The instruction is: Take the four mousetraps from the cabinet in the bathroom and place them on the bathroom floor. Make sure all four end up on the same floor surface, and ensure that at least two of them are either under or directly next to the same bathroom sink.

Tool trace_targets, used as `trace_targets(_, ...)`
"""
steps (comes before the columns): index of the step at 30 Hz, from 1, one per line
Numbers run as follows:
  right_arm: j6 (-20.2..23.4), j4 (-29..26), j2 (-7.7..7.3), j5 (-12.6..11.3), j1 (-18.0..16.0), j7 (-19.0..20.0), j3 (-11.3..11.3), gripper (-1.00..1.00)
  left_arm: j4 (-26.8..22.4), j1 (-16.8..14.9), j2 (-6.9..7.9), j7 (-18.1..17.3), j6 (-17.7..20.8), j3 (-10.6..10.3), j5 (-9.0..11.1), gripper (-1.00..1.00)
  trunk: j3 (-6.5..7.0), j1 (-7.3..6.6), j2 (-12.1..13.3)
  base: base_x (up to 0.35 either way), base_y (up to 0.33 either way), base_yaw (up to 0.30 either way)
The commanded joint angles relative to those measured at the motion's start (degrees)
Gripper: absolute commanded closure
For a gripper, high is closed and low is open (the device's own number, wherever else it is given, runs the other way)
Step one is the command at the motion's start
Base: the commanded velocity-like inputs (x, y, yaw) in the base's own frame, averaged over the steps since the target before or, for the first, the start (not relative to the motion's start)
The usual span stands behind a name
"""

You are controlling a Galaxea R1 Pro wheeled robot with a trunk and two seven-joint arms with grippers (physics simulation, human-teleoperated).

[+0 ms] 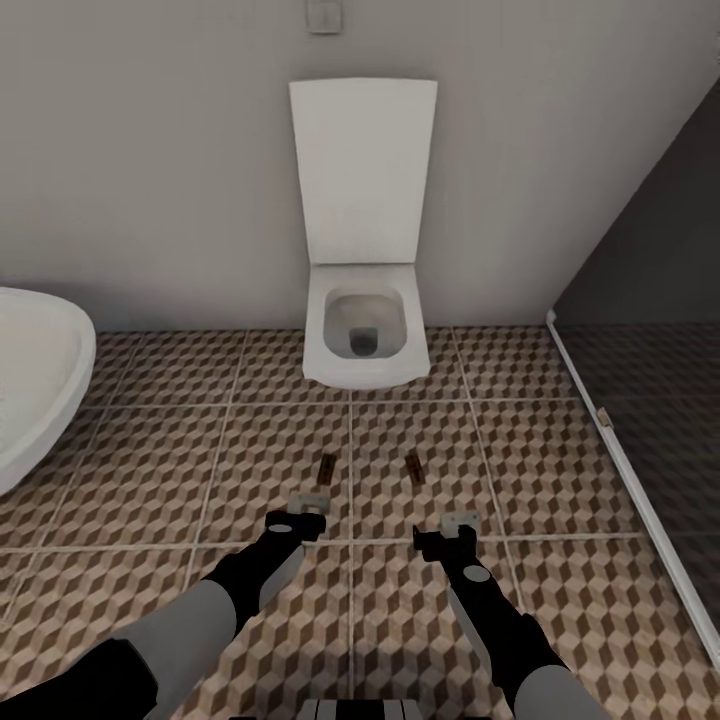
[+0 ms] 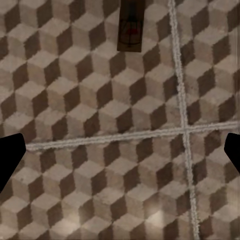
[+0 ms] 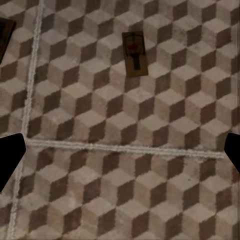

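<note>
Mousetrap (image 2: 132, 25) in the left wrist view cut off by the picture's edge; far end unseen. Second mousetrap (image 3: 5, 35) at the corner of the right wrist view likewise cut, only a sliver showing. Metal parts on both traps (image 1: 325, 468) (image 1: 414, 467) in the head view too small to make out. Gripper fingertips (image 2: 11, 157) (image 3: 11, 157) in both wrist views clipped at the side edges. Sink (image 1: 35, 385) cut by the head view's left edge. Glass partition (image 1: 650, 400) cut at the right. Wall plate (image 1: 324, 15) above the toilet blurred, clipped at top.
</note>
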Motion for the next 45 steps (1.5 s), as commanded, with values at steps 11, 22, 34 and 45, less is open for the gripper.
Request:
trace_targets(11,0.4,-0.1,-0.03,0.2,0.0,-0.4,0.2,-1.00,-0.1,0.0,0.05,0.5,0.2,-0.5,0.4,-1.00,2.97,-2.42,4.4,0.000,0.000,0.000)
trace_targets(22,0.4,-0.1,-0.03,0.2,0.0,-0.4,0.2,-1.00,0.5,0.0,0.05,0.5,0.2,-0.5,0.4,-1.00,5.95,-4.84,8.8,0.000,0.000,0.000)
trace_targets(34,0.4,-0.1,-0.03,0.2,0.0,-0.4,0.2,-1.00,0.6,0.0,0.05,0.5,0.2,-0.5,0.4,-1.00,8.47,-7.48,13.6,0.000,0.000,0.000)
trace_targets(45,0.4,-0.1,-0.03,0.2,0.0,-0.3,0.1,-1.00,0.6,0.0,0.05,0.5,0.2,-0.5,0.4,-1.00,10.46,-9.89,18.0,0.000,0.000,0.000)
